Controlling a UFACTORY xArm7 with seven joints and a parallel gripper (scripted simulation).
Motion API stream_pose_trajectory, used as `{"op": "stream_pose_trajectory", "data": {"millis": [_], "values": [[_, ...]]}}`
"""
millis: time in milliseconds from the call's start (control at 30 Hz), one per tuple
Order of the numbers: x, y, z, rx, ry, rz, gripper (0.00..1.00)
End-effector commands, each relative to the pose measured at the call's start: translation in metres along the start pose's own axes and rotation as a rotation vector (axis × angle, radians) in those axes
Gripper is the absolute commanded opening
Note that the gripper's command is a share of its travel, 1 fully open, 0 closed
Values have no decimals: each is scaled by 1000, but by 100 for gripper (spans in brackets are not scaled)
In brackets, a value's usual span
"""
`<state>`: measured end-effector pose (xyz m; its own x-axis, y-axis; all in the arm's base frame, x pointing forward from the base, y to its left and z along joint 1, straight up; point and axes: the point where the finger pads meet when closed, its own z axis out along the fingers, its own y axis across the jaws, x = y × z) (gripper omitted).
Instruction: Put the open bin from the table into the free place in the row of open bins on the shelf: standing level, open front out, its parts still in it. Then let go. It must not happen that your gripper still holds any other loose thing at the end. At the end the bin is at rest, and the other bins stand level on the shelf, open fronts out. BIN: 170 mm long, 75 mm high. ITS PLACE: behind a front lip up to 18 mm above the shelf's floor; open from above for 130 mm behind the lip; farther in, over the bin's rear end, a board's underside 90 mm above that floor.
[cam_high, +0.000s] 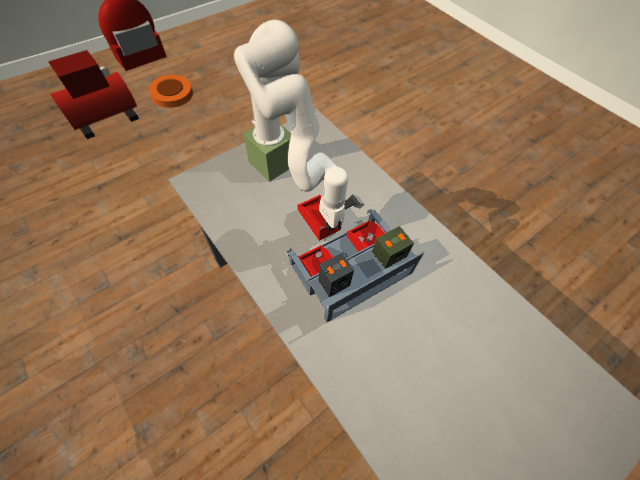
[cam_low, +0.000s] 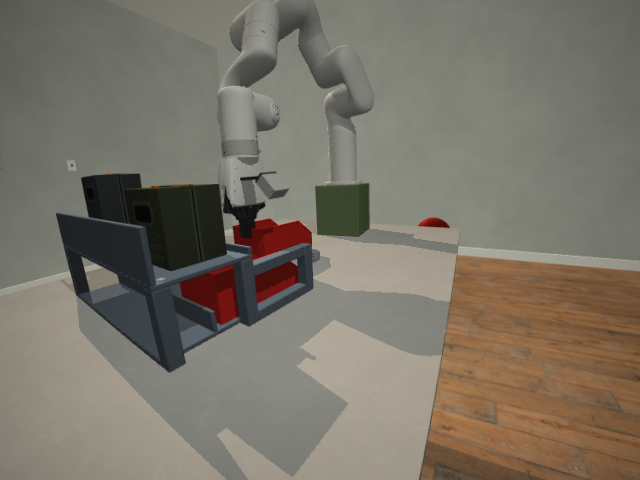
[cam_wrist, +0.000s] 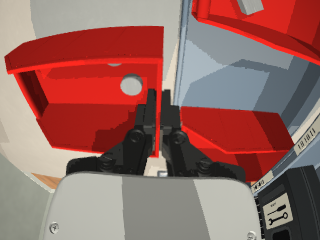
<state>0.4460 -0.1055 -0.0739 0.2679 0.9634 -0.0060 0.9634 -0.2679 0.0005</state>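
The red open bin (cam_high: 310, 210) (cam_low: 279, 233) (cam_wrist: 80, 103) is beside the grey shelf (cam_high: 372, 281) (cam_low: 100, 240), on the robot's side of it. A round grey part (cam_wrist: 131, 84) lies in it. My gripper (cam_high: 330, 225) (cam_low: 247, 229) (cam_wrist: 158, 102) points down and is shut on the bin's thin side wall nearest the shelf. Two more red bins (cam_high: 310, 256) (cam_high: 361, 233) stand in the shelf's row, with a bare bay between them. In the wrist view they show at the upper right (cam_wrist: 220, 0) and the lower right (cam_wrist: 234, 130).
A dark grey box (cam_high: 336, 273) (cam_low: 108, 196) and an olive green box (cam_high: 392, 246) (cam_low: 170, 222) stand on the shelf's upper board. The arm's green pedestal (cam_high: 266, 155) (cam_low: 342, 209) stands at the far end of the grey table (cam_high: 413, 387) (cam_low: 361, 289).
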Motion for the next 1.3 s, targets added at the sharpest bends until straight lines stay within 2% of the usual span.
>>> {"op": "stream_pose_trajectory", "data": {"millis": [0, 367, 533, 933, 1267], "values": [[0, 9, -2, -5, 0, 0, 0], [0, 9, -2, -5, 0, 0, 0], [0, 19, -2, -5, 0, 0, 0], [0, 19, -2, -5, 0, 0, 0], [0, 29, -2, -5, 0, 0, 0]]}}
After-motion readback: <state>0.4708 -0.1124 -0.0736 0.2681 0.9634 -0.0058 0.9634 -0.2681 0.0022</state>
